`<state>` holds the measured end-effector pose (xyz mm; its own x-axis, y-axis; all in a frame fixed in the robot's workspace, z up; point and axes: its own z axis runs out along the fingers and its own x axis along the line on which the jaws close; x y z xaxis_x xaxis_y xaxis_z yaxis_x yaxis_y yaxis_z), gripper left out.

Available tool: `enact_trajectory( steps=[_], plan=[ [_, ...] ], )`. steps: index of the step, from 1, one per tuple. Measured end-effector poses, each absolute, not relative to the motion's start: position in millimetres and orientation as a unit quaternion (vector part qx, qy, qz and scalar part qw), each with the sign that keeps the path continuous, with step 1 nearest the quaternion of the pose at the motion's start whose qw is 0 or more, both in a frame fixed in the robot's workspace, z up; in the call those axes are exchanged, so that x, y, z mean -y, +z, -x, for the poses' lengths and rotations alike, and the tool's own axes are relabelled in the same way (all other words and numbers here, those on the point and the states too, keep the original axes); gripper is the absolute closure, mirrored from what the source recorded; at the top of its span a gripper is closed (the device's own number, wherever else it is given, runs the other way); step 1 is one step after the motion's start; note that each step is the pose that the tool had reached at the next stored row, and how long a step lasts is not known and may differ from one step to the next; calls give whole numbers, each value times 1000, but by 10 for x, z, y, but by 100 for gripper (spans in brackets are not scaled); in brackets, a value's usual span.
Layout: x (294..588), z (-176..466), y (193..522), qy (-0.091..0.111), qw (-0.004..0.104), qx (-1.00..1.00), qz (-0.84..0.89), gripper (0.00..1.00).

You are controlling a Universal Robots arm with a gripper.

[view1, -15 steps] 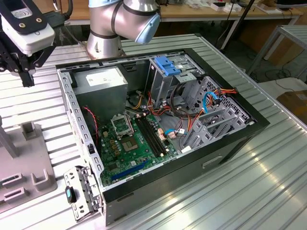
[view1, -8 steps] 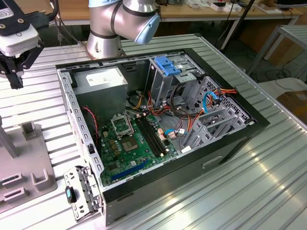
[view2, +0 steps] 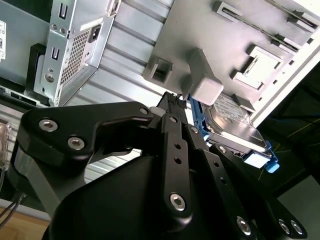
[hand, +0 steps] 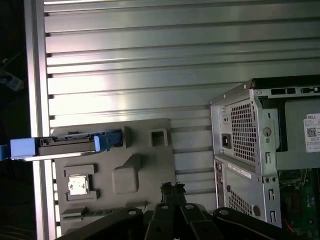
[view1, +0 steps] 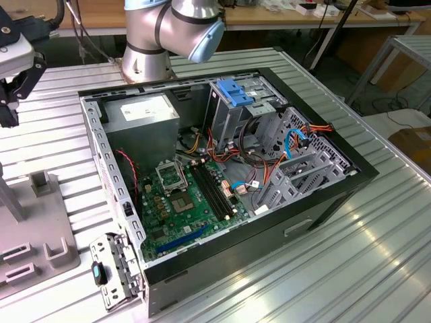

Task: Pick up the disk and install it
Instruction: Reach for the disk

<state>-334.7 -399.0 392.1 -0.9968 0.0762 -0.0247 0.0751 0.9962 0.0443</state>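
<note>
— Exterior view: what do we have?

— We see an open computer case (view1: 269, 229) lying on the ribbed metal worktop (view1: 377, 256), its green motherboard (view1: 188, 195) exposed. The robot arm (view1: 175, 27) stands behind it, and a grey fixture plate (view1: 40, 229) sits toward the exterior view's left.

— And the second wrist view?

— We look along the black claw (view2: 172, 97). Its fingertips meet with nothing between them, so we call it closed and empty. Past them the disk (view2: 235, 122) stands on edge in the fixture plate (view2: 200, 30), with its light-blue bracket (view2: 267, 162) along its edges. The claw is near the disk but apart from it. The perforated rear of the case (view2: 70, 55) shows off to one side.

— First wrist view?

— We see the disk (hand: 70, 144) edge-on in its slot at the plate's (hand: 145, 165) far side, by the worktop's (hand: 150, 50) edge. The closed claw (hand: 172, 189) hangs over the plate's near side, and the case (hand: 240, 130) lies just beside the plate.
</note>
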Motion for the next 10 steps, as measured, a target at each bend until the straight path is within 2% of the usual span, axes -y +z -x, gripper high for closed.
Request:
enact_trajectory(
  steps=[10],
  plan=[
    [3989, 3586, 3920, 22, 13, -999, -38, 89]
  ],
)
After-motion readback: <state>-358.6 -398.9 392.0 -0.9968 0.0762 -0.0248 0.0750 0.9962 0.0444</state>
